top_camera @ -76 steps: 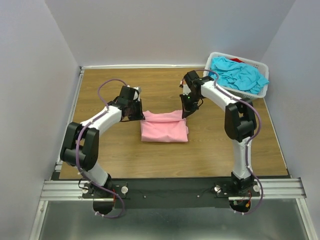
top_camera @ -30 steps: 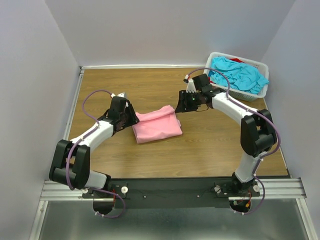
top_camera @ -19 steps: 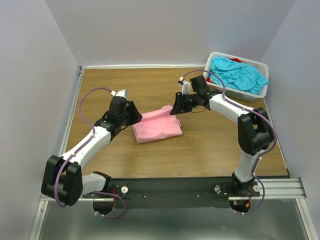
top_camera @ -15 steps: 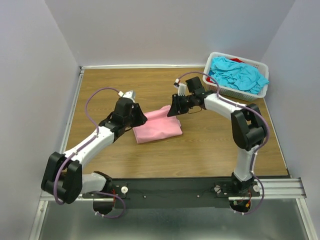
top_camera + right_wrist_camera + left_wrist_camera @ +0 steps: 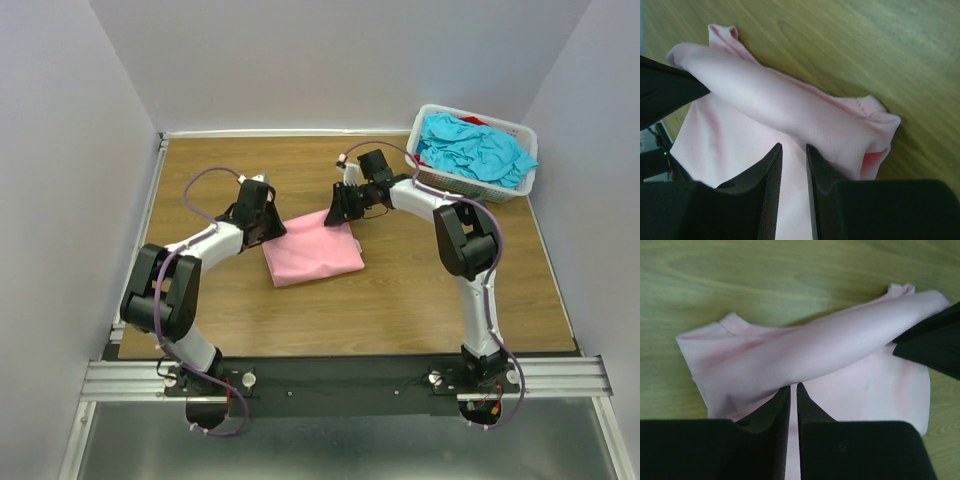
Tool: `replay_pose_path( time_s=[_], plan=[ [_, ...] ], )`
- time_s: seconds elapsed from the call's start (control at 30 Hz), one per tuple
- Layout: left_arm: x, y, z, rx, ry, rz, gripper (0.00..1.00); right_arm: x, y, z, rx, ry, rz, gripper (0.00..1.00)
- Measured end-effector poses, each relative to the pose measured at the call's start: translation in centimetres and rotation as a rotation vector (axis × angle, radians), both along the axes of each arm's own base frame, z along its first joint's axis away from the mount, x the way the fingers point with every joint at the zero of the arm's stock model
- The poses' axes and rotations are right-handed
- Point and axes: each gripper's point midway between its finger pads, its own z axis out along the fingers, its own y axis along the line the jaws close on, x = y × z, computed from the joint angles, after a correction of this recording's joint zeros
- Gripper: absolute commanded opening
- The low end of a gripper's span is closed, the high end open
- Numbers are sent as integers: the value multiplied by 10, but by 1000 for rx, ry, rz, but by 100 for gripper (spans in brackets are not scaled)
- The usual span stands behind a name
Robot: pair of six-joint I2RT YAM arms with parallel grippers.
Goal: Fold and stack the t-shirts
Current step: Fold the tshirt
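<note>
**Item:** pink t-shirt, folded, lying mid-table, well apart from the basket of blue shirts.
**Handling:** likely light, limp and thin. It should sag between holds, so it is best taken at both far corners together.
**Left gripper**: jaws narrowed to a slit, pinching the far-left corner.
**Right gripper**: jaws narrow, pinching the far-right corner, with a raised ridge of cloth spanning the two.
**Surface:** smooth wooden table.
**Room:** plain walls close on three sides.

We see a wooden table closed in by pale grey walls on three sides. In its far right corner, near the right wall, stands a white slotted basket. An aluminium rail runs along the table's near edge, and below it lies a grey metal sheet.
</note>
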Motion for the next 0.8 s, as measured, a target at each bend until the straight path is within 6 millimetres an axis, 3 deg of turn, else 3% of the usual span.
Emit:
replay_pose_path(
  time_s=[0.2, 0.37, 0.5, 0.53, 0.63, 0.7, 0.8],
  plan=[
    [37, 5, 0, -6, -23, 33, 16, 25, 9, -2, 3, -24, -28, 36],
    [56, 10, -18, -2, 5, 54, 18, 44, 11, 4, 14, -37, -70, 40],
    [60, 15, -20, -8, 10, 64, 33, 49, 10, 8, 27, -27, -107, 47],
    [60, 15, -15, -13, 0, 65, 41, 48, 9, 9, 33, -22, -116, 47],
    [56, 16, 10, -44, -56, 69, 48, 38, 5, 14, 51, -1, -142, 47],
    [46, 15, 37, -82, -127, 61, 48, 31, 3, 22, 72, 2, -155, 47],
    [26, 12, 72, -152, -216, 34, 38, 19, 3, 38, 134, 2, -168, 47]
  ],
)
